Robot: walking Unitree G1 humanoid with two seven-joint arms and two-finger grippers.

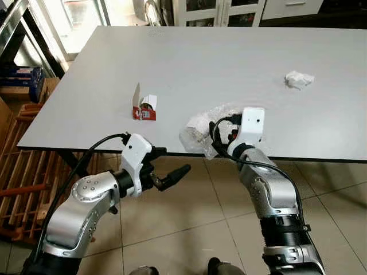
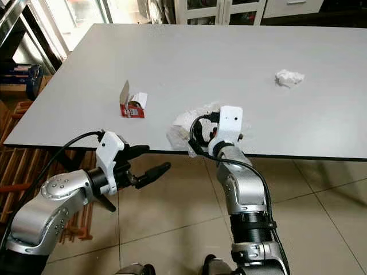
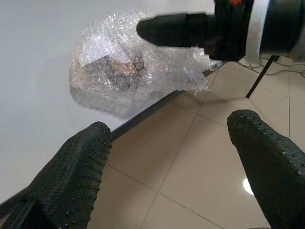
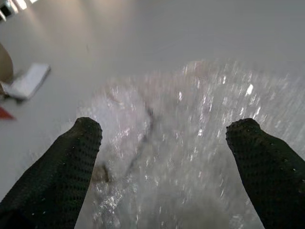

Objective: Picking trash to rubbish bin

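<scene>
3 bits of trash lie on the grey worktop (image 1: 241, 63): a wad of bubble wrap (image 1: 202, 127) at the near edge, a small red and white carton (image 1: 144, 107) to its left with its flap up, and a crumpled tissue (image 1: 299, 79) far off to the right. The right end effector (image 4: 162, 143) is raised to the near edge and aimed straight at the wrap, probably because that piece is nearest and overhangs the edge a little, so it can be taken without a long reach. Its 2 fingers (image 4: 71, 162) are spread wide, 1 on each side of the wad, which sits between them and just beyond the tips; whether they touch it yet I cannot tell, since the wrist picture is blurred. The left end effector (image 1: 170, 176) waits a little above worktop height, in front of the near edge and over the tiled floor (image 1: 189, 229), to the left of the wrap, fingers parted and holding nothing; it looks held clear so the right arm has room. From there the wrap lies forward and to its right, near but apart. No bin can be made out, so the carry will likely need a turn or a walk.
</scene>
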